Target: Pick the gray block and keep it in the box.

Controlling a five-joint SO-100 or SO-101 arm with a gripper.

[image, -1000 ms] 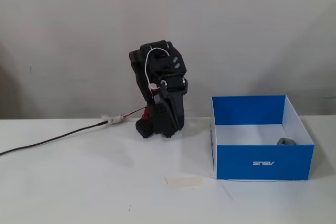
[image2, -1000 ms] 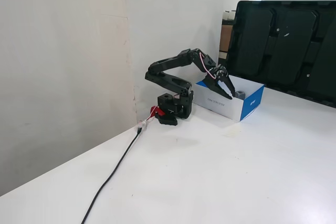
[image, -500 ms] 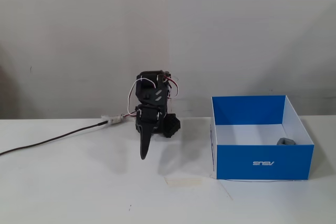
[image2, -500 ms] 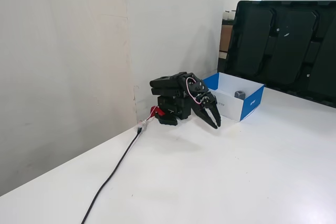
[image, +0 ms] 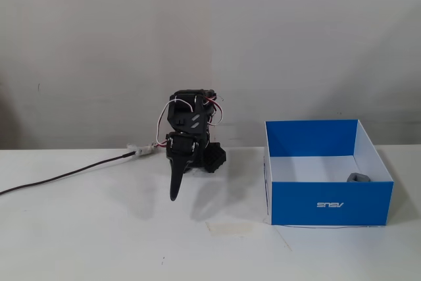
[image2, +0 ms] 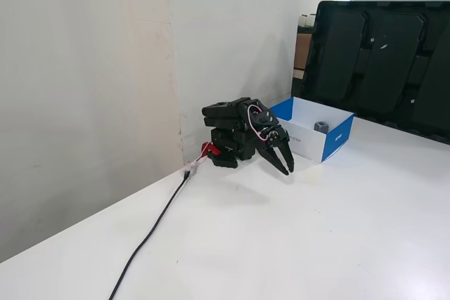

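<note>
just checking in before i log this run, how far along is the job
It looks done: the block lies on the floor of the box, near the front right corner in a fixed view. Nothing is in hand: the arm is folded at its base, away from the box, and the tool is empty with its jaws slightly apart. Nothing seems left to do.

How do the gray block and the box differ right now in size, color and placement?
The gray block is tiny; the box is far larger and holds it. The block is gray, while the box is blue outside with a white floor and a white logo on its front. The block lies inside on the floor near the front wall, toward the right in a fixed view; the box rests directly on the table. The gripper touches neither.
</note>
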